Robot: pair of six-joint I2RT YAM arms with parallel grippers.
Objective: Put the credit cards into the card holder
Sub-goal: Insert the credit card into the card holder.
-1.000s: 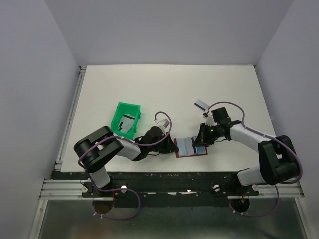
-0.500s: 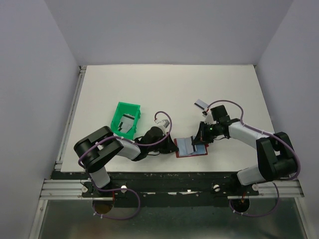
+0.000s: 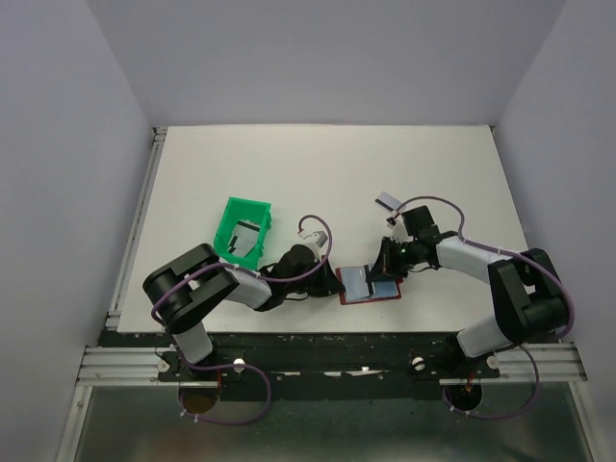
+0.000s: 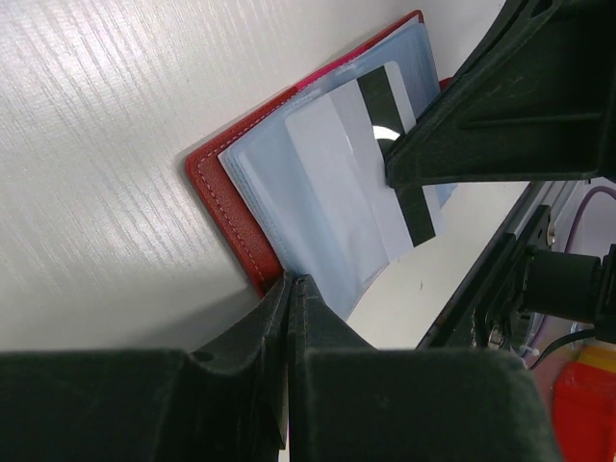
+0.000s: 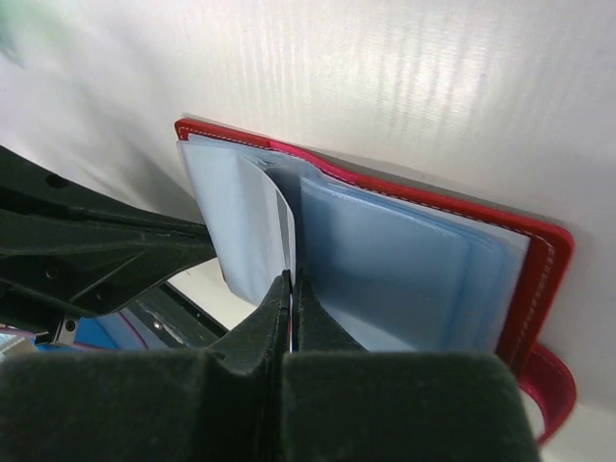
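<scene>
Red leather edging frames the card holder (image 3: 371, 285), which lies open on the worktop (image 3: 318, 173) with its pale blue sleeves facing up. I take it as my reference.

My left end effector (image 4: 289, 285) is pressed together on the holder's edge nearest the left arm, pinching the cover and the sleeve ends there. Neither that grip nor that arm has changed over the last second.

My right end effector (image 5: 291, 285) is closed tight on a held card (image 4: 346, 173), thin and pale with a dark stripe. The card stands between two sleeves near the holder's fold. In the right wrist view I see it only edge-on, running up from the fingertips into the fold.

What differs is the right arm. It has crept across the holder toward the left end effector. Wrist and elbow have both shifted a little that way compared with a second ago, and the fingers sit a touch further over the sleeves. The holder itself has not slid.

Beyond the holder, on the side away from the arm bases, a loose card (image 3: 387, 202) lies flat on the worktop where it was. Well off to the holder's left stands a green tray (image 3: 252, 202) with more cards (image 3: 246, 236) inside, unmoved.
</scene>
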